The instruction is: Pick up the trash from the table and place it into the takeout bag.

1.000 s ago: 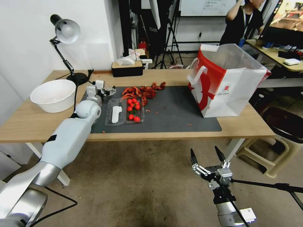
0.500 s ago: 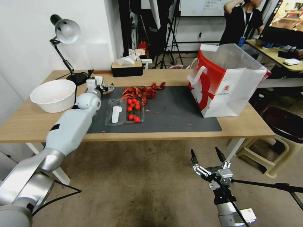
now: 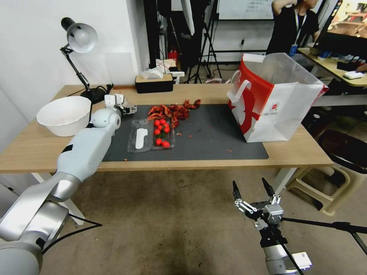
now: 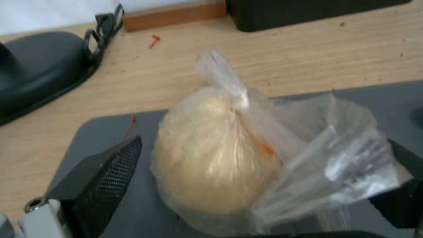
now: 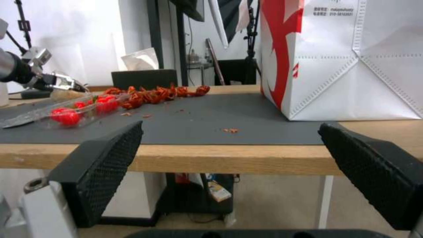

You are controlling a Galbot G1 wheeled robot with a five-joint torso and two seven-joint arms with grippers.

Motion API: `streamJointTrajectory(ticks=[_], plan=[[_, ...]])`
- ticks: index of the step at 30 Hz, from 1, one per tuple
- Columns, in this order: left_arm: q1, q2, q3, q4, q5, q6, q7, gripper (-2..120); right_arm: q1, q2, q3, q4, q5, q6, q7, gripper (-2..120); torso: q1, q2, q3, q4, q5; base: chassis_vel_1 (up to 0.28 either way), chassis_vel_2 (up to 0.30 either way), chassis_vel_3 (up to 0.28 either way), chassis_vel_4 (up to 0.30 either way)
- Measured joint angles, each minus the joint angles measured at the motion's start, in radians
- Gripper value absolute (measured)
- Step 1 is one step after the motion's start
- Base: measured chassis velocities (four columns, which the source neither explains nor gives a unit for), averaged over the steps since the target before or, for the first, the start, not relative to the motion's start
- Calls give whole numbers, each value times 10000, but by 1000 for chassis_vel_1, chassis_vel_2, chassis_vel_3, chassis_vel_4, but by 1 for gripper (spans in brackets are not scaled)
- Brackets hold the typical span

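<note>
L gripper [image 4: 247, 172] is sitting at far-left corner of dark grey mat [image 3: 214, 133], fingers spread around small beige bundle in clear plastic wrap [image 4: 220, 158], not clamping. R gripper [image 3: 252, 189] is held level in front of long light-wood table [image 3: 298, 152], fingers wide apart, nothing held. Large white/red paper takeout bag [image 3: 279, 103] is standing at mat's right end.

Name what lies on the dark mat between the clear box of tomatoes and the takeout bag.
In the head view, between the clear box of tomatoes and the takeout bag, the mat is bare but for small red crumbs. The red scrap pile lies farther back.
</note>
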Motion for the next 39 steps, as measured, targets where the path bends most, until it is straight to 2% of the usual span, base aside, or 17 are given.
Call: streamJointTrajectory(ticks=[4,7,9,13,14,16,20,23,27,29,30,32,33,34,35,37,39], plan=[[-41,-28,-18,76,-103,169,30,98,4,-13,0,0,19,-1,0,100,-1,0,0,1,0,0,0,0,0],[-126,-58,-27,256,-159,241,79,91,12,-32,0,-16,35,-1,0,100,0,0,0,0,0,0,0,0,0],[-180,-80,-40,364,-237,232,222,78,20,-33,0,-33,41,-1,1,100,0,0,0,1,1,0,0,0,0],[-194,-118,-46,433,-237,129,192,65,23,-33,6,-38,60,21,4,100,-1,0,0,0,1,0,0,0,0],[-194,-118,-46,433,-237,129,192,65,23,-33,6,-38,60,21,4,100,-1,0,0,0,1,0,0,0,0],[-162,-115,-52,464,-224,59,182,53,23,-14,5,-45,63,50,4,100,-1,0,0,0,0,0,0,0,0],[-54,-56,-54,433,-228,-168,296,43,24,-1,-11,-61,62,64,3,100,-1,0,-1,-1,2,0,0,0,0],[214,105,-72,94,-372,-499,575,28,22,13,-14,-61,50,69,2,100,0,0,0,2,0,0,0,0,0],[519,274,-205,-419,-509,-1035,1011,17,11,15,-13,-55,41,70,2,100,0,0,0,0,-2,0,0,0,0],[723,479,-320,-931,-428,-1873,2074,9,3,15,-9,0,30,70,6,100,-1,0,0,2,1,0,0,0,0],[723,479,-320,-931,-428,-1873,2074,9,3,15,-9,0,30,70,6,100,-1,0,0,2,1,0,0,0,0],[734,577,-374,-1160,-665,-2331,3092,5,-27,28,-12,87,1,70,20,100,0,0,0,4,1,0,0,0,0],[696,593,-377,-1254,-1116,-2636,3925,5,-50,37,-23,124,-25,68,29,100,-1,0,0,3,1,0,0,0,0],[696,593,-377,-1254,-1116,-2636,3925,5,-50,37,-23,124,-25,68,29,100,-1,0,0,3,1,0,0,0,0],[618,587,-376,-1337,-1621,-2933,4828,5,-80,54,-32,156,-51,67,41,100,0,1,0,-2,0,0,0,0,0],[500,498,-358,-1458,-2314,-3289,6060,5,-129,76,-33,182,-72,78,55,100,-1,0,0,-1,3,0,0,0,0],[470,470,-343,-1477,-2472,-3356,6336,5,-137,80,-29,187,-74,79,58,100,-1,0,-1,-2,2,0,0,0,0]])
